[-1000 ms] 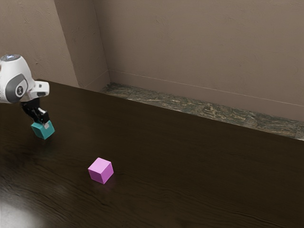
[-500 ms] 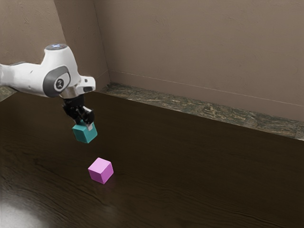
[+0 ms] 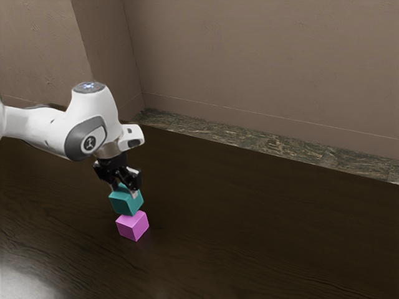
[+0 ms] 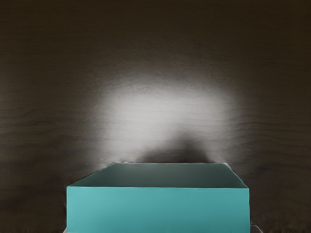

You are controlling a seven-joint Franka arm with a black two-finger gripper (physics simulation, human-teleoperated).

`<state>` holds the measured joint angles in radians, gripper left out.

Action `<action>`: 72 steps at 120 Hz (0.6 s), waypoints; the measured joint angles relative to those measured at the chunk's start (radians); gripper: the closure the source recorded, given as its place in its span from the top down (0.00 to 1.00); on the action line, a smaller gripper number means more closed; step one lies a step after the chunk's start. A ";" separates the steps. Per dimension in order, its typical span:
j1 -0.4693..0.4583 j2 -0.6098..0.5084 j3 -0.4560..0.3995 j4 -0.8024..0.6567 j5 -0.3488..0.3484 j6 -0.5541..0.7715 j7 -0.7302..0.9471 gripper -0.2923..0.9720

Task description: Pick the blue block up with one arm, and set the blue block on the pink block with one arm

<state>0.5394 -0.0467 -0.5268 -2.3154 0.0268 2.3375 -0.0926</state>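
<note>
My black gripper [image 3: 125, 188] is shut on the blue-green block [image 3: 126, 201], holding it from above. The block hangs directly over the pink block [image 3: 132, 225], which rests on the dark wooden table [image 3: 262, 212]; the two look nearly touching, and I cannot tell whether there is a gap. In the wrist view the blue-green block [image 4: 158, 199] sits just under my hand, with the dark table [image 4: 155, 73] beyond it.
A stone ledge [image 3: 268, 143] runs along the table's far edge below the beige wall [image 3: 262, 56]. The white arm [image 3: 56, 128] comes in from the exterior view's left. Open tabletop stretches to the exterior view's right of the blocks.
My gripper has carried the blue-green block toward the exterior view's right, first upward and then down, from near the left edge to just above the pink block. The pink block has not moved.
</note>
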 joint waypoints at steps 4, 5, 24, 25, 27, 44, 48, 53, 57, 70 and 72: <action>0.001 -0.003 -0.005 -0.008 -0.004 0.002 -0.003 0.46; 0.001 -0.003 -0.006 -0.010 -0.005 0.002 -0.003 0.46; 0.016 -0.010 -0.009 -0.018 -0.013 0.002 -0.006 0.46; 0.017 -0.010 -0.009 -0.018 -0.013 0.002 -0.006 0.46; 0.019 -0.011 -0.009 -0.018 -0.014 0.002 -0.006 0.46; 0.023 -0.013 -0.019 -0.018 -0.016 0.001 -0.003 0.47; 0.020 -0.013 -0.021 -0.018 -0.016 0.001 -0.003 0.47; 0.017 -0.012 -0.023 -0.018 -0.016 0.000 -0.002 0.48; 0.015 -0.013 -0.025 -0.018 -0.017 0.000 -0.002 0.48; 0.015 -0.026 -0.027 -0.020 -0.026 -0.016 0.004 0.59; 0.016 -0.026 -0.027 -0.020 -0.027 -0.018 0.005 0.60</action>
<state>0.5551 -0.0730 -0.5536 -2.3350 -0.0006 2.3198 -0.0878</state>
